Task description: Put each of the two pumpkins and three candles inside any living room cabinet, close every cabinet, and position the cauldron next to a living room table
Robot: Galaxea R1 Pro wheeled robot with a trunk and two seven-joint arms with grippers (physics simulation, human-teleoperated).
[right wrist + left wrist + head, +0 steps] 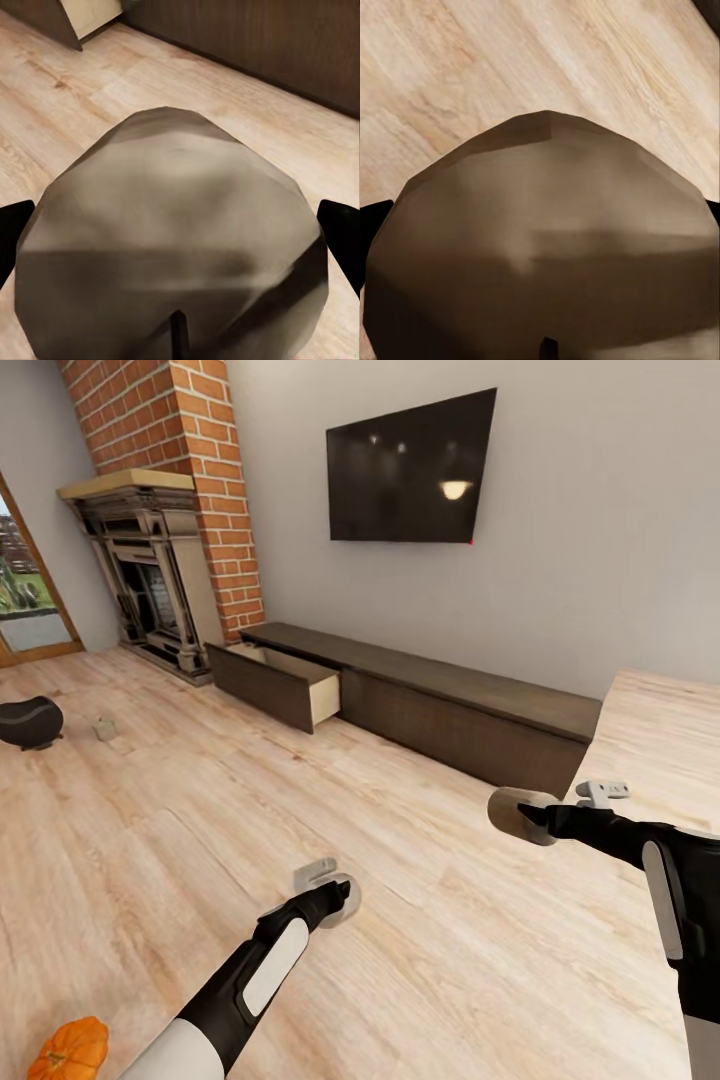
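My left gripper (335, 890) is shut on a stubby taupe candle (540, 240), held low over the floor. The right gripper (535, 815) is shut on a second candle (172, 240); its black fingertips (341, 232) flank it. A third small pale candle (105, 730) lies on the floor at the left, near the black cauldron (30, 722). One orange pumpkin (68, 1050) sits on the floor beside my left arm. The long low dark cabinet (450, 700) runs along the wall ahead, its left drawer (285, 685) pulled open.
A light wooden table (660, 730) stands at the right, close to my right arm. An ornate fireplace (150, 580) with a brick chimney fills the far left corner. A television (410, 470) hangs above the cabinet. Bare wood floor lies between me and the cabinet.
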